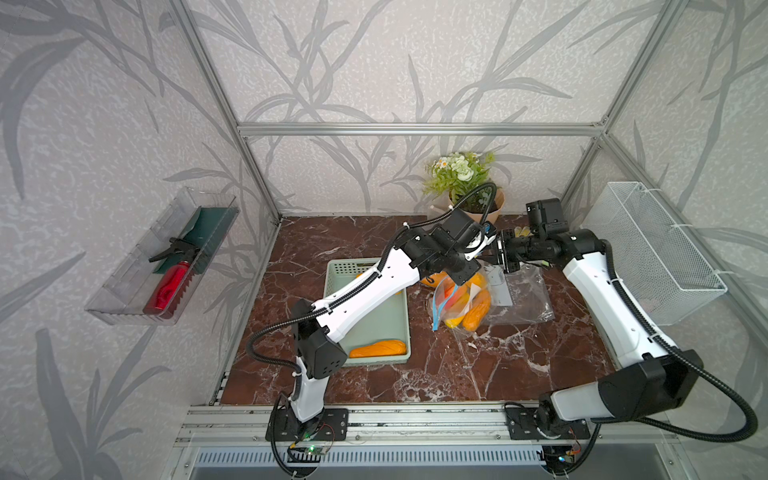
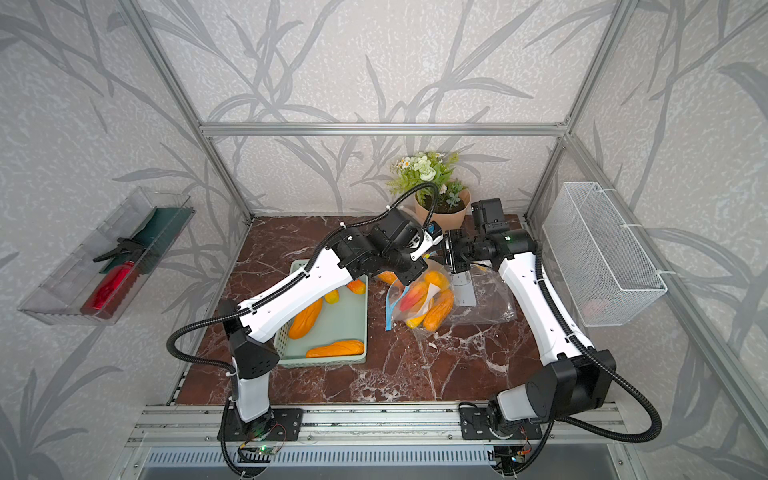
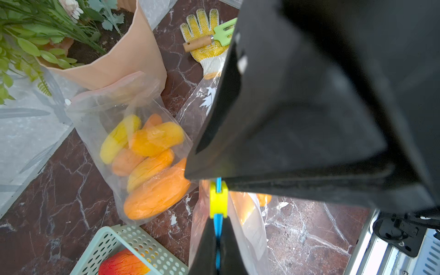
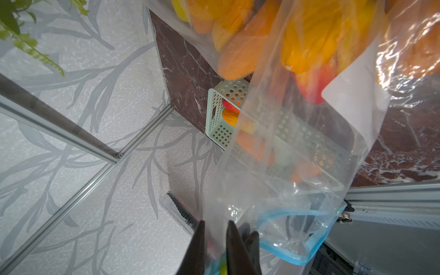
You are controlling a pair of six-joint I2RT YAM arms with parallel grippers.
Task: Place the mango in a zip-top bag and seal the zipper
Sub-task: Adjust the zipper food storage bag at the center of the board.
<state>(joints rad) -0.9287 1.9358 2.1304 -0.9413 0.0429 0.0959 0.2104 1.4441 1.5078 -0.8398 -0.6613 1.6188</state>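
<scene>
Zipper (image 4: 295,262), pinched in left gripper (image 3: 217,228); yellow slider (image 3: 218,200) flanked by right gripper (image 4: 215,225), hold unclear; pull straight along taut strip.

Potted plant (image 1: 461,178) at back; glove (image 3: 202,23) nearby; trowel (image 3: 200,43) seemingly atop.

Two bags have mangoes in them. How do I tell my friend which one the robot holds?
Find the paper-wrapped flower pot at the back of the dark red marble table. In front of it, beside the mint-green basket, is a clear plastic bag of orange mangoes. Its mouth strip is light blue with a yellow slider; the bag next to the pot has a pink strip.
</scene>
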